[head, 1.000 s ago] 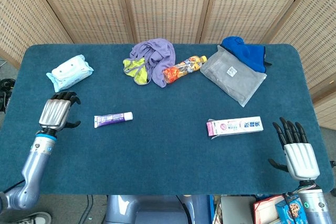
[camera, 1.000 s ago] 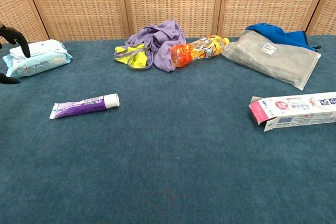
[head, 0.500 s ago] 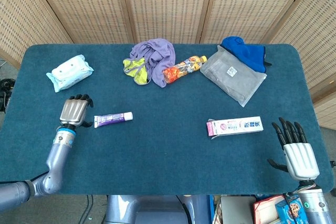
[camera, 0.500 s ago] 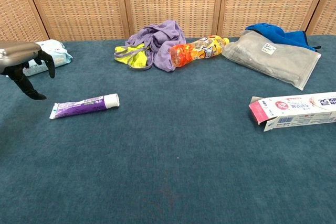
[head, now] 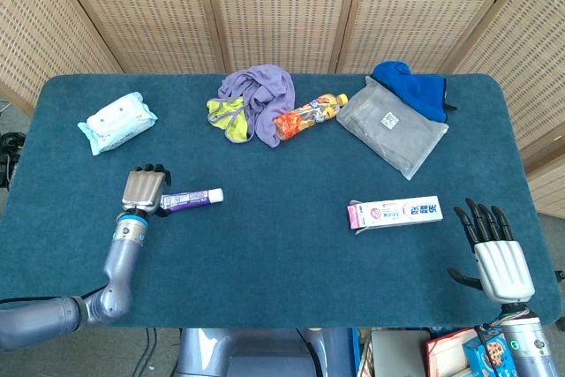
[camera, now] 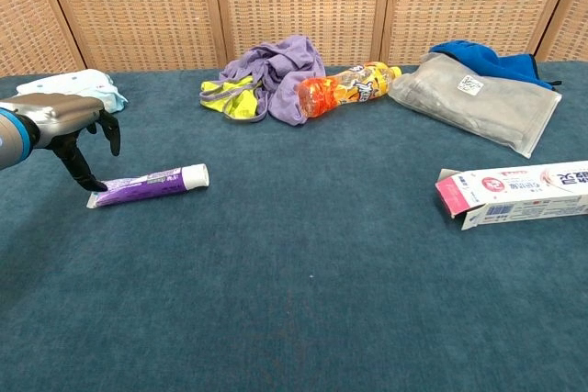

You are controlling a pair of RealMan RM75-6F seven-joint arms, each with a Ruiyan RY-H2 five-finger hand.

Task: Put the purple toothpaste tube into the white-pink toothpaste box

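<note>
- Left hand [camera: 69,126]: poised over the crimped end of the purple toothpaste tube [camera: 147,184], fingers apart and pointing down, one fingertip at or just touching the tube's tail; nothing is grasped (contact cannot be settled from either view).
- Purple toothpaste tube: lies flat on the blue table [head: 282,245], left of centre, white cap pointing toward the middle of the table.
- Step in hand, as judged: closing on the tube. A good grasp would take the body between thumb and fingers nearer its middle than the thin tail, so that the tube does not pivot or slide on the cloth when lifted.
- White-pink toothpaste box [camera: 514,194]: well apart to the right, lying on its side, its pink end flap open and facing the tube.
- Right hand [head: 494,253]: at the table's near right corner, fingers spread, holding nothing, just beside the box's closed end (well placed to steady it later).
</note>
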